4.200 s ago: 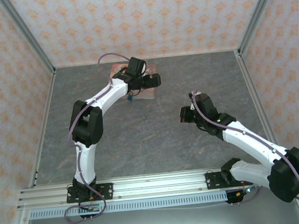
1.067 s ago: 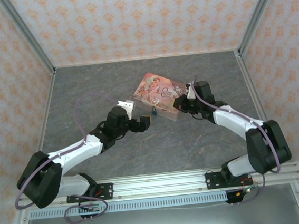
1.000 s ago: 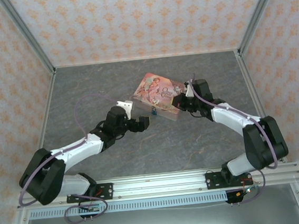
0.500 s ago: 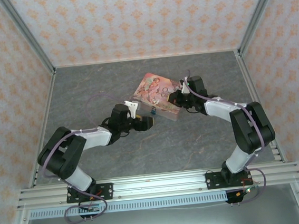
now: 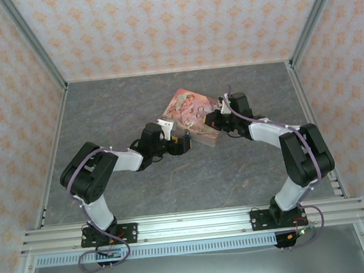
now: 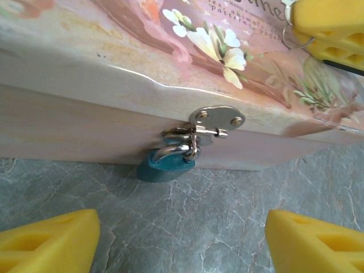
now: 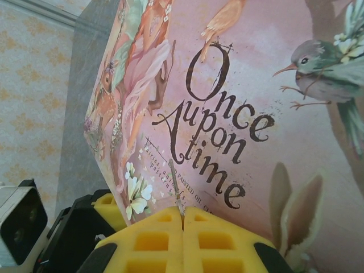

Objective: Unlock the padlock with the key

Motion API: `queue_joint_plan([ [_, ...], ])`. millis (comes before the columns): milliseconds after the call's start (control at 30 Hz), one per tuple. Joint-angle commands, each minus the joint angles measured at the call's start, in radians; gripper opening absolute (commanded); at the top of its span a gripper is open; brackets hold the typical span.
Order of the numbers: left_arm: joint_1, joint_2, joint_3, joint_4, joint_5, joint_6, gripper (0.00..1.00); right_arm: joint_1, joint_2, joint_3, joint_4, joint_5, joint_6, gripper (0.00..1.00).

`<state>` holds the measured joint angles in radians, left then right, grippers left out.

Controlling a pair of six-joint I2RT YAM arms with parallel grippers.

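One container sits on the grey table [image 5: 142, 192], a little far of centre: a pink picture-printed tin [image 5: 191, 112]. Its lid is down, so I cannot tell what is inside.

The padlock [image 5: 186, 136] hangs on the tin's near wall, a mere speck from above. The left wrist view shows it properly. The teal padlock [image 6: 165, 166] has its shackle through the silver hasp [image 6: 219, 118] and dangles against the tin [image 6: 85, 131], just above the table.

The left gripper [image 5: 181, 145] faces that near wall from the left. Seen from its own camera, the left gripper [image 6: 182, 239] has its yellow pads spread wide, with nothing between them and the padlock just ahead.

The right gripper [image 5: 215, 121] rests over the lid's right end. Its wrist view shows what the overhead one cannot. The right gripper [image 7: 183, 219] has its pads pressed together on the key [image 7: 177, 193], a thin sliver standing out over the lid's "Once upon a time" lettering.

From the left wrist, the right gripper [image 6: 333, 25] appears at the lid's far edge, with a small wire ring [image 6: 296, 40] beside it.
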<state>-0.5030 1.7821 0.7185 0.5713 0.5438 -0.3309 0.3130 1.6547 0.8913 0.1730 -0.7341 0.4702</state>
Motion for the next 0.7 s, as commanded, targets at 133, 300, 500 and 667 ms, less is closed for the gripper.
queue_joint_plan([
  [133, 0.009, 0.077, 0.084, 0.058, 0.019, 0.044, 0.73, -0.002, 0.050, -0.016, -0.039, 0.006, -0.034, 0.00],
  [300, 0.009, 0.104, 0.110, 0.045, 0.025, 0.047, 0.70, -0.002, 0.059, -0.015, -0.035, 0.001, -0.036, 0.00],
  [500, 0.009, 0.122, 0.122, 0.032, 0.027, 0.056, 0.67, -0.003, 0.067, -0.021, -0.018, -0.008, -0.030, 0.00],
  [667, 0.009, 0.166, 0.131, 0.036, 0.051, 0.047, 0.62, -0.002, 0.070, -0.020, -0.015, -0.006, -0.029, 0.00],
])
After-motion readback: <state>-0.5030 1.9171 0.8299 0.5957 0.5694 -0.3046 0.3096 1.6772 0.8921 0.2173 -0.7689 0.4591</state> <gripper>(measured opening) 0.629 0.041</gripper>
